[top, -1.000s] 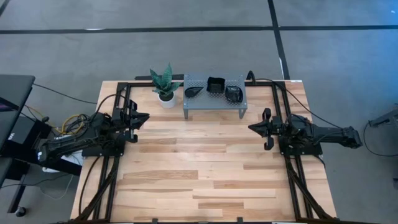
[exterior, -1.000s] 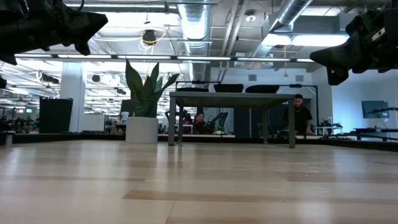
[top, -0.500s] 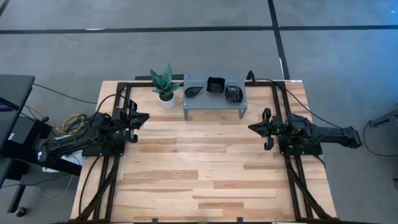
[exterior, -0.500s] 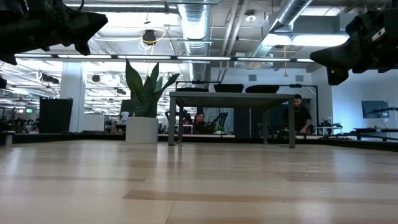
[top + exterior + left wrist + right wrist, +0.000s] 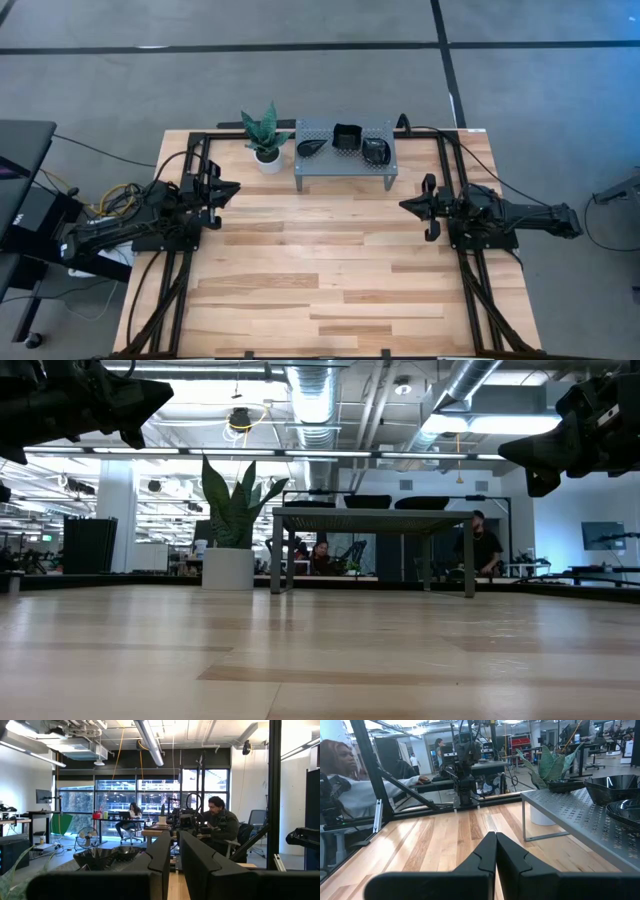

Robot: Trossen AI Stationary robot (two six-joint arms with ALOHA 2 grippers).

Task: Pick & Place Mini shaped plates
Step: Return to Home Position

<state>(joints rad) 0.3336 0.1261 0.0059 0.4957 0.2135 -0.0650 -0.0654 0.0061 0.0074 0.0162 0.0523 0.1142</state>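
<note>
Three mini shaped plates, glossy black, rest on top of a grey perforated rack [image 5: 345, 158] at the table's far edge: a leaf-shaped one [image 5: 311, 147], a square one [image 5: 347, 136] and a wavy round one [image 5: 377, 150]. My left gripper [image 5: 232, 187] hovers at the table's left side, well short of the rack. Its fingers [image 5: 175, 836] stand a narrow gap apart with nothing between them. My right gripper [image 5: 407, 205] hovers at the right side, level, its fingers shut [image 5: 495, 835] and empty. The right wrist view shows the plates [image 5: 615, 787] on the rack beside it.
A white pot with a green plant [image 5: 266, 137] stands left of the rack. Black frame rails [image 5: 186, 160] run along the table's left and right sides. Bare wood [image 5: 320, 260] spreads between the arms. People sit in the room beyond the table [image 5: 482, 550].
</note>
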